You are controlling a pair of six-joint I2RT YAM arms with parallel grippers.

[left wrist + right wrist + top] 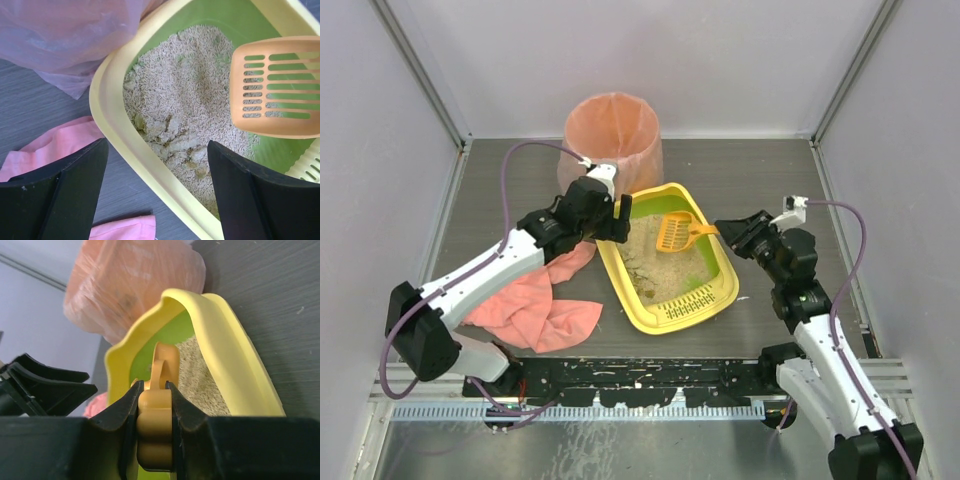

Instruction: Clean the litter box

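The litter box is a yellow tray with a green inside, beige litter and a slotted grate at its near end. My left gripper is open at the tray's far left corner. In the left wrist view its jaws straddle the tray's rim, one outside and one over the litter, with greyish clumps between them. My right gripper is shut on the handle of the orange slotted scoop, and the scoop's head hangs over the litter. The right wrist view shows the handle clamped between the fingers.
A tall round bin lined with a pink bag stands just behind the tray. A pink cloth lies on the table left of the tray, under the left arm. Grey walls close in the back and both sides.
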